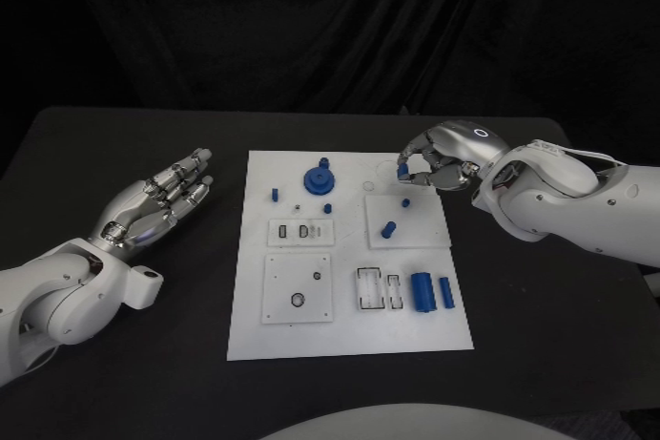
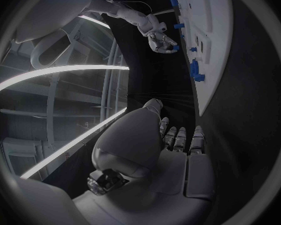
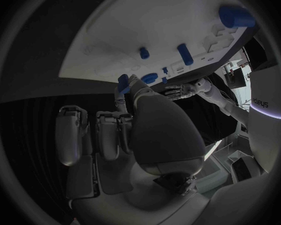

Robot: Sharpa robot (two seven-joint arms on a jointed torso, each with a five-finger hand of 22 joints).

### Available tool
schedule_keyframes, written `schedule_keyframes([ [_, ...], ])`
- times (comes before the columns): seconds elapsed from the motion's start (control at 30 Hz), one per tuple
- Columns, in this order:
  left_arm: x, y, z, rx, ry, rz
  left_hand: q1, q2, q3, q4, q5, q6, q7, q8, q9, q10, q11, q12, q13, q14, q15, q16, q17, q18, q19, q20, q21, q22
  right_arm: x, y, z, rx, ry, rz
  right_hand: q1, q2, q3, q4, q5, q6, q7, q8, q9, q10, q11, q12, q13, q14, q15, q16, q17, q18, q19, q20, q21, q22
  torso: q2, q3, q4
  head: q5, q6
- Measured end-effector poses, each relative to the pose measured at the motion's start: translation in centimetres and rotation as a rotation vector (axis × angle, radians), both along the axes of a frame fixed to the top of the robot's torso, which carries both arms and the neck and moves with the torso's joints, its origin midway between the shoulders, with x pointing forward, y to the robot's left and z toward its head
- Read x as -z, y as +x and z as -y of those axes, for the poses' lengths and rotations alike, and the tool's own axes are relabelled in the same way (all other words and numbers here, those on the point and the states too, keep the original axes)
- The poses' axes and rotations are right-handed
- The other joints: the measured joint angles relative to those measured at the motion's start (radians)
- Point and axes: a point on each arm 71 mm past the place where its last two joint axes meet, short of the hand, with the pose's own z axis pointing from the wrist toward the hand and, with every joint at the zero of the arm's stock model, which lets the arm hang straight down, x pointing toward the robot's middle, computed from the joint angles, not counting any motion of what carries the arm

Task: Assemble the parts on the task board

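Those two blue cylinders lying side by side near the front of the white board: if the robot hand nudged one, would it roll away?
Probably. The blue cylinders lie on their sides on the flat task board, so a sideways nudge would likely roll one. They look rigid and smooth, perhaps slippery in a pinch. Being small, they are probably light.

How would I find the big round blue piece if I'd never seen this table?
Look at the white task board in the middle of the black table, and go to its far edge, away from the robot. The round blue gear lies there, left of the right robot hand. It is the widest, flattest blue part, with a knob on top; the others are small pegs or cylinders.
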Motion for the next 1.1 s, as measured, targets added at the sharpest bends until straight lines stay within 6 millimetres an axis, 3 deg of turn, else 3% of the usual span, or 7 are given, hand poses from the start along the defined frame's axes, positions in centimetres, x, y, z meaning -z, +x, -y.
schedule_keyframes([
  [0.33, 0.0, 0.0, 0.2, 0.004, -0.002, 0.0, 0.0, 0.0, 0.0, 0.0, -0.014, 0.0, 0.0, 0.0, 0.0, 0.0, 0.0, 0.0, 0.0, 0.0, 0.007, 0.0, 0.0, 0.0, 0.0, 0.0, 0.0, 0.0, -0.7, -0.4, -6.4, -0.176, 0.018, 0.007, -0.003, 0.003, -0.003, 0.003, -0.004, 0.004, 0.004, 0.0, 0.0, 0.0, 0.0, 0.0, 0.0, 0.0, 0.0, 0.0, 0.0, 0.0, 0.0, 0.0, 0.0, 0.0, -0.001, -0.0009, -0.0009, 0.027, -0.004],
  [0.57, 0.0, 0.0, 0.1, 0.003, -0.001, 0.0, 0.0, 0.0, 0.0, 0.0, -0.022, 0.0, 0.0, 0.0, 0.0, 0.0, 0.0, 0.0, 0.0, 0.0, 0.007, 0.0, 0.0, 0.0, 0.004, 0.004, 0.0, 0.0, 0.9, -0.2, -10.6, -0.282, -0.006, -0.02, -0.003, 0.003, -0.004, 0.002, -0.008, 0.005, 0.005, 0.0, -0.001, 0.0, 0.0, 0.0, 0.0, 0.0, 0.0, 0.0, 0.0, 0.0, 0.0, 0.0, 0.0, 0.0, -0.002, -0.0028, 0.0033, 0.033, -0.007],
  [0.73, 0.1, 0.1, 0.5, 0.01, -0.003, -0.001, 0.0, 0.0, 0.0, 0.0, -0.026, 0.0, 0.0, 0.0, 0.0, 0.0, 0.0, 0.0, 0.0, 0.0, 0.007, 0.0, 0.0, 0.0, 0.004, 0.004, 0.0, 0.0, 2.0, 0.0, -12.3, -0.318, -0.036, -0.041, -0.003, 0.003, -0.004, 0.002, -0.008, 0.005, 0.005, 0.0, -0.001, 0.0, 0.0, 0.0, 0.0, 0.0, 0.0, 0.0, 0.0, 0.0, 0.0, 0.0, -0.004, 0.0, -0.001, -0.0016, 0.0035, 0.039, -0.008],
  [0.93, 0.1, 0.2, 0.7, 0.016, -0.003, -0.002, 0.0, 0.0, 0.0, 0.0, -0.026, 0.0, 0.0, 0.0, 0.0, 0.0, 0.0, 0.0, 0.0, 0.0, 0.007, 0.0, 0.0, 0.0, 0.0, 0.007, 0.0, 0.0, 2.7, 0.0, -13.4, -0.339, -0.069, -0.06, -0.003, 0.002, -0.008, 0.0, -0.011, 0.005, 0.005, 0.0, -0.001, 0.0, 0.0, 0.0, 0.0, 0.0, 0.0, 0.0, 0.0, 0.0, 0.0, 0.0, -0.004, 0.0, 0.0, 0.0005, -0.0047, 0.053, -0.014],
  [1.1, 0.1, 0.2, 0.8, 0.022, -0.005, -0.004, -0.004, -0.004, 0.0, 0.0, -0.03, 0.0, 0.0, 0.0, 0.0, 0.0, 0.0, 0.0, 0.0, 0.0, 0.007, 0.0, 0.0, 0.0, 0.0, 0.007, 0.0, -0.001, 3.0, -0.1, -14.0, -0.347, -0.089, -0.067, -0.003, 0.002, -0.008, 0.0, -0.011, 0.005, 0.005, 0.0, -0.001, 0.0, 0.0, 0.0, 0.0, 0.0, 0.0, 0.0, 0.0, 0.0, 0.0, 0.0, -0.004, 0.0, 0.0, 0.0006, -0.0066, 0.056, -0.015],
])
